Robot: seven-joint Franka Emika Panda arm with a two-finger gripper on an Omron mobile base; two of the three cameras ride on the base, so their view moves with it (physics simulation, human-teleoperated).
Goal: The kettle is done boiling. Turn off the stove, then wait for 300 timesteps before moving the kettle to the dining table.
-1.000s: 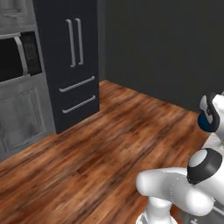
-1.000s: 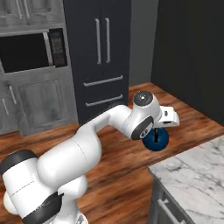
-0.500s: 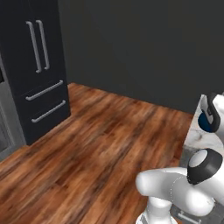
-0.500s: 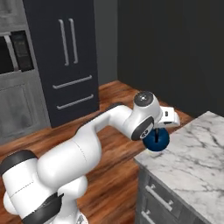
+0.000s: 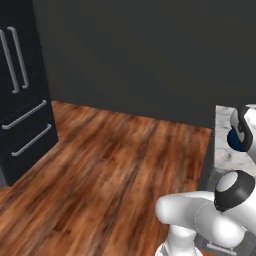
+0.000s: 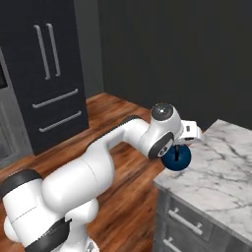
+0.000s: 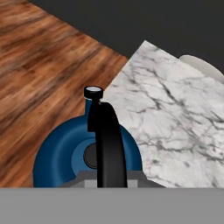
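Observation:
The small glossy blue kettle (image 6: 179, 159) hangs from its thin black arched handle (image 7: 107, 139), with my gripper (image 6: 176, 146) shut on that handle. In the hand view the kettle (image 7: 59, 154) is partly over the wooden floor and partly over the corner of the dining table (image 7: 168, 118). The white marble dining table (image 6: 224, 170) with grey veins lies to the right in the right base view. The left base view has the kettle (image 5: 235, 140) at its right edge, beside the table's corner (image 5: 222, 119). The stove is out of view.
A tall black fridge (image 6: 49, 74) stands at the left, also seen as the fridge (image 5: 20, 105) in the left base view. Wooden floor (image 5: 110, 170) spreads before a dark wall. A white stool stands beyond the table's far edge. Grey drawers (image 6: 189, 224) are under the tabletop.
The whole picture has shifted, so the base has moved: fridge and microwave slid left and the marble table came nearer. The kettle stays held in the shut gripper.

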